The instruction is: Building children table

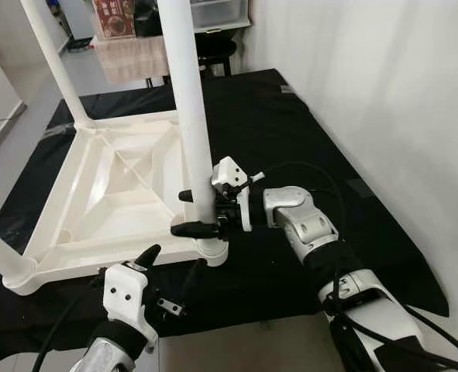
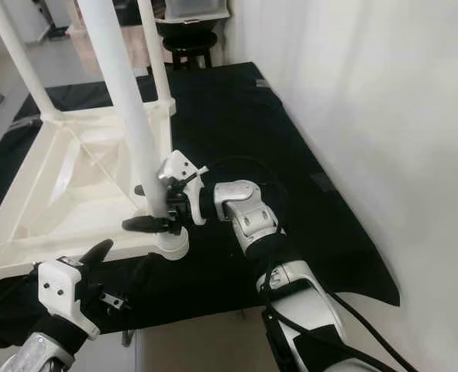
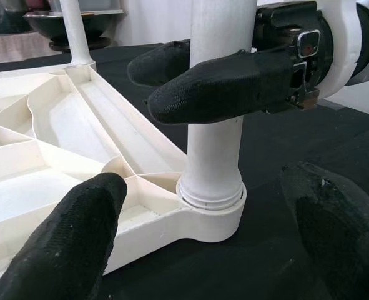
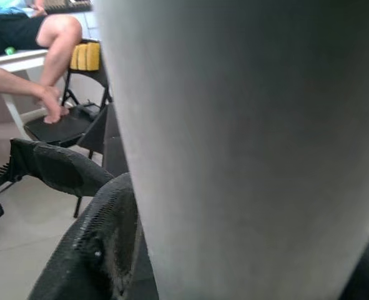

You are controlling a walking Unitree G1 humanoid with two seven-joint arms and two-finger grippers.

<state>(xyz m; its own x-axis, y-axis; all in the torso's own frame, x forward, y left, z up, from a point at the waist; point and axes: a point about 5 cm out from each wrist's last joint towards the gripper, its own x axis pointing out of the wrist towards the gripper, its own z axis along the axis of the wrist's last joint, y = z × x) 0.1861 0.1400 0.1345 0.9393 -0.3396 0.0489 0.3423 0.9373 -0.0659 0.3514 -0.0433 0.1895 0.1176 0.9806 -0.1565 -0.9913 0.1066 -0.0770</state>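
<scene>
I'm clamping the right gripper around the near table leg above its socket; left gripper is hanging open at six o'clock. Twisting off-axis risks cross-threading.

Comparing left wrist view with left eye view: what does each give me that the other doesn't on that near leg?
Left wrist view alone: the leg's collar seated in the corner socket, seen close, with the left gripper open, one finger to each side and short of it.

Left eye view alone: the whole upturned tabletop on the black mat, another leg at the far corner, and the right arm reaching in.

Both: the right gripper shut on the near leg just above the socket.
</scene>
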